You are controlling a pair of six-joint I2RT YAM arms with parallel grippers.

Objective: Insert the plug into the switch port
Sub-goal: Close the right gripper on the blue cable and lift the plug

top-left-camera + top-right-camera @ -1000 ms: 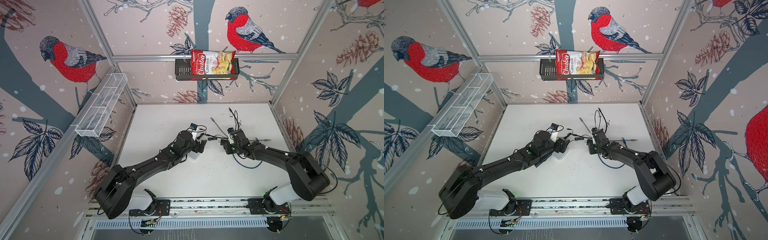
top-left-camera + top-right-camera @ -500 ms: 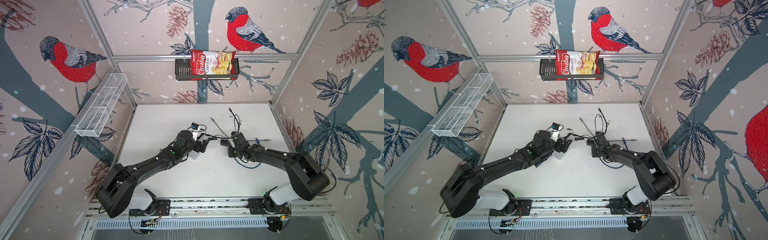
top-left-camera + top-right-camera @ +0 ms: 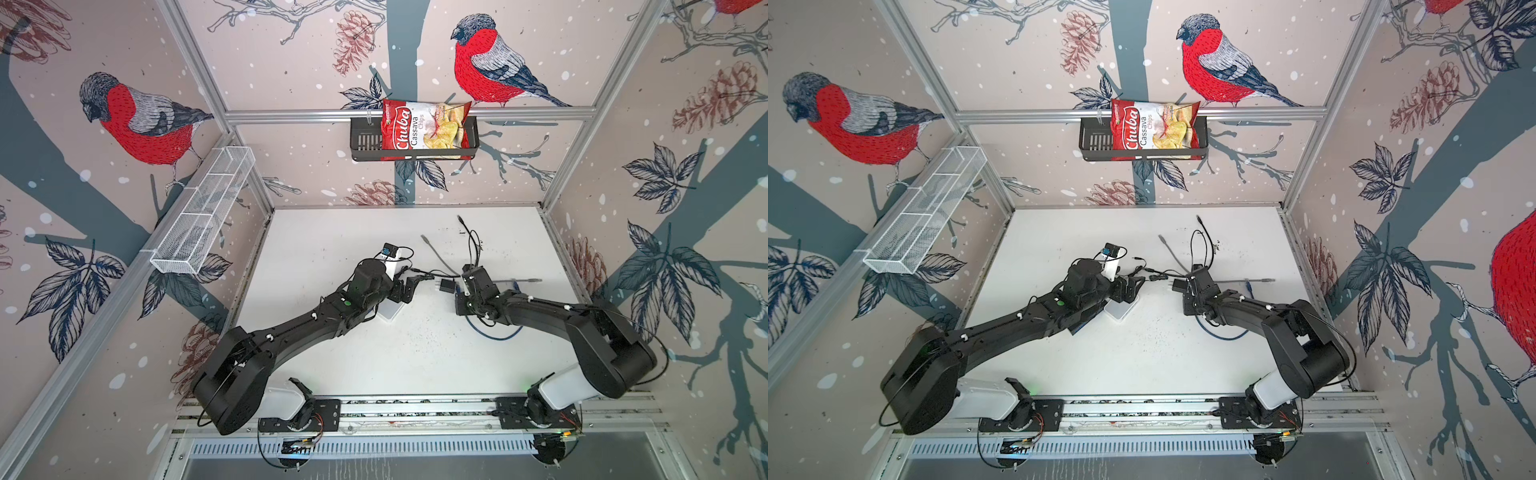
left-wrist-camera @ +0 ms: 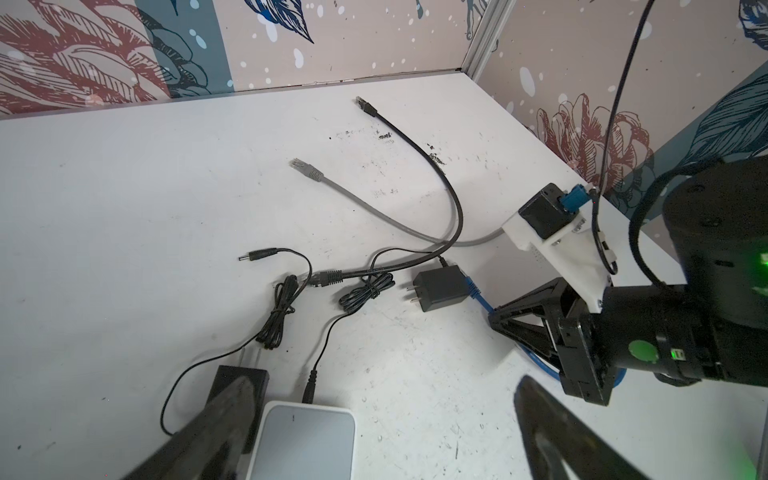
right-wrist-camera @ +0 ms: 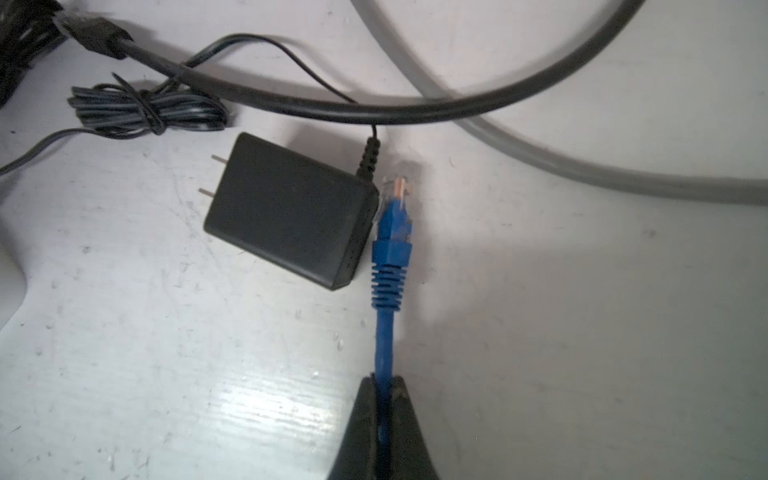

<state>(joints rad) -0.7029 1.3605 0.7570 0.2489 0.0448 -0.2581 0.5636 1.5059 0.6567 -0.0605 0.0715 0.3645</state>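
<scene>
Right of bench (image 3: 415, 353) centre: plug (image 5: 395, 216) beside adapter (image 5: 291, 208), right claw (image 5: 384, 380) clamped on its limp cable (image 5: 384, 340) behind the boot (image 5: 388, 282). Left claw (image 4: 382, 399) wide open, empty, by switch (image 4: 305, 440). Probably light, brittle at the tip; stiff boot the surer hold.

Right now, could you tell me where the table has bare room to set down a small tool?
The widest bare stretch of table lies between the left arm, the right arm and the front rail. Another runs along the back wall, left of the grey cable. The middle is crowded: switch, power adapter, and the blue cable in the right gripper.
</scene>
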